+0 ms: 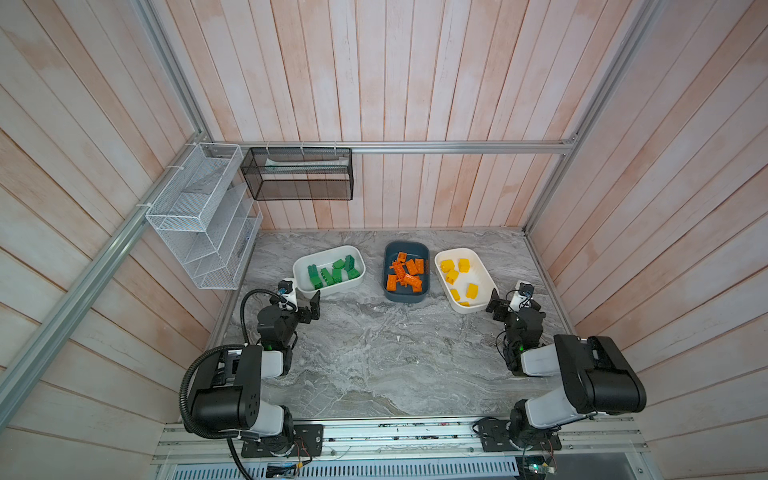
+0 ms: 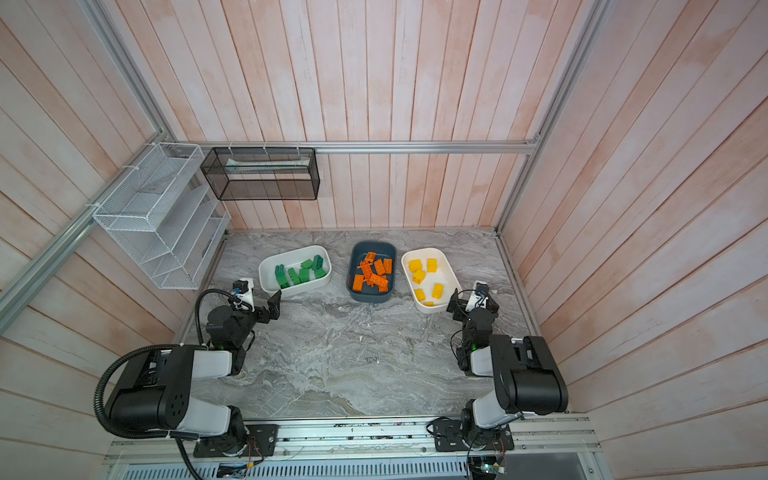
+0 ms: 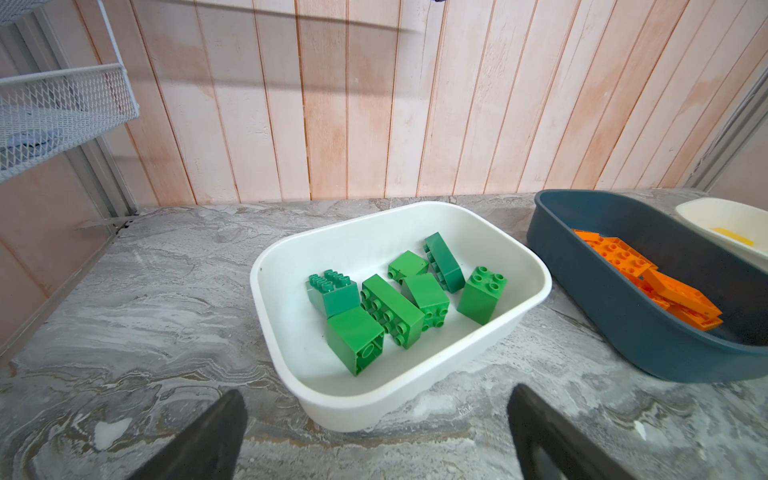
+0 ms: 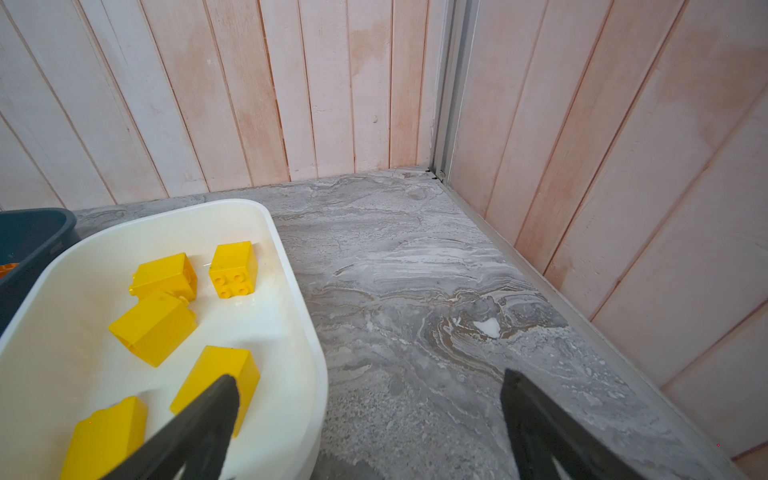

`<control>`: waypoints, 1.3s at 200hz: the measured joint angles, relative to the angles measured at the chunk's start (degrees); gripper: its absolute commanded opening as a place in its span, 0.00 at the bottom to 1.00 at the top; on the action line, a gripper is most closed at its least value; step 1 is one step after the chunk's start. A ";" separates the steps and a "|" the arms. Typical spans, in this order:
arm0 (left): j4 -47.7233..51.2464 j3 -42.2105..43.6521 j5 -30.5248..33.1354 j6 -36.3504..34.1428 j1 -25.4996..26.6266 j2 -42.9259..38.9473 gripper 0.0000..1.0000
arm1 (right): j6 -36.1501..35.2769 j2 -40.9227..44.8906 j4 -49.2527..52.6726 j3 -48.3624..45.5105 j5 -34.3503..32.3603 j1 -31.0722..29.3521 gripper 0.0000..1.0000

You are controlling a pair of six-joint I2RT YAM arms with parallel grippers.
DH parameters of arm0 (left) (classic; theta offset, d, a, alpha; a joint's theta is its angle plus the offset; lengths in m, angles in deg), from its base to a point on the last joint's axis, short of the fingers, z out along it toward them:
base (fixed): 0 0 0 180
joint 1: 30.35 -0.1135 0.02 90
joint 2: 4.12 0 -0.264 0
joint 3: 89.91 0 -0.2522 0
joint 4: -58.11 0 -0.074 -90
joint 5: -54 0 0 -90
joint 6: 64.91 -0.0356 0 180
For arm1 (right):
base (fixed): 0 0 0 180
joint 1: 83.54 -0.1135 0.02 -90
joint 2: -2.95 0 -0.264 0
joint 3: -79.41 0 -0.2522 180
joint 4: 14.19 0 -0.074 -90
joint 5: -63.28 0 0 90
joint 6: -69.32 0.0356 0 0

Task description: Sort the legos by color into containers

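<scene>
A yellow plastic brick (image 1: 464, 304) is half hidden by the white tub's (image 1: 473, 272) six o'clock rim. The black mesh basket's (image 1: 297, 189) contents are blurred.

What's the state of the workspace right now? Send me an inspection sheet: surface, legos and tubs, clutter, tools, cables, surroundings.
Surface: grey marble tabletop, no loose bricks on it.
Job's things: green legos in the left white tub; orange legos in the teal tub; yellow legos in the right white tub. No mixed colours seen.
Clutter: nothing seen.
Grippers: left tool open, empty, by the green tub's near end; right tool open, empty, by the yellow tub's near end.
Cables: black corrugated hose loops beside the left arm; thin wires at the bases.
Surroundings: white wire rack and black mesh basket hang on plank walls.
</scene>
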 measured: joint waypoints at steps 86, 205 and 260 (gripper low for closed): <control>-0.35 -0.07 0.02 0.00 -0.02 1.97 1.00 | 0.02 0.00 0.09 0.11 0.00 0.00 0.98; -2.43 -0.07 0.42 0.02 -0.02 2.78 1.00 | 0.02 0.00 0.09 0.22 0.02 0.00 0.98; -1.73 -0.07 0.44 0.02 0.00 2.38 1.00 | 0.02 0.00 0.09 0.22 0.02 0.00 0.98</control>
